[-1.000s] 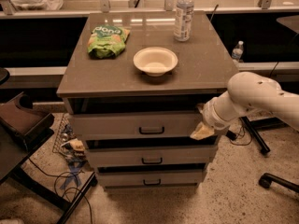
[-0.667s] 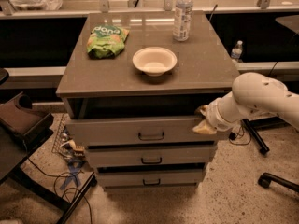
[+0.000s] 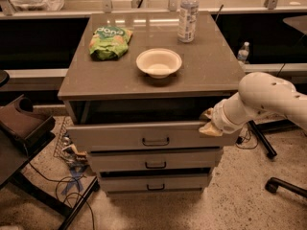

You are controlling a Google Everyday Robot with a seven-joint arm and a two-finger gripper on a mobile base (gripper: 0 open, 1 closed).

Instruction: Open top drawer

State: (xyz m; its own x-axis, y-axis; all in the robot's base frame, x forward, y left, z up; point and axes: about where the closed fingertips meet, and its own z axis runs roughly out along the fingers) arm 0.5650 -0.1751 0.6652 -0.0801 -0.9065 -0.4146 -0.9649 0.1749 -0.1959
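Since a second ago, the top drawer [image 3: 144, 137] has slid out a bit more, and the dark gap under the counter [image 3: 211, 75] is wider. The hand [image 3: 209, 123] has come forward with it.

Now the top drawer sticks out partway from the cabinet, right under the counter top. Its grey front is the tallest of the three. A small dark pull handle [image 3: 155, 141] sits in the middle of the front, and nothing is touching it. Inside the drawer it is too dark to see anything.

The hand is at the right end of the drawer front, up at its top edge, touching it. I cannot tell if the hand is spread or pressed together. The fat white arm [image 3: 264, 99] comes in from the right side.

Below the top drawer are two lower drawers [image 3: 156, 160]. Both have shorter fronts, and both look pushed in.

On the counter, a pale bowl [image 3: 159, 63] stands near the middle. A green bag [image 3: 110, 42] lies to the left of it, a little way off. A water bottle [image 3: 188, 13] stands upright at the back, to the right of the bowl and well apart from it.

Some wires [image 3: 72, 171] lie on the floor by the left side of the cabinet.
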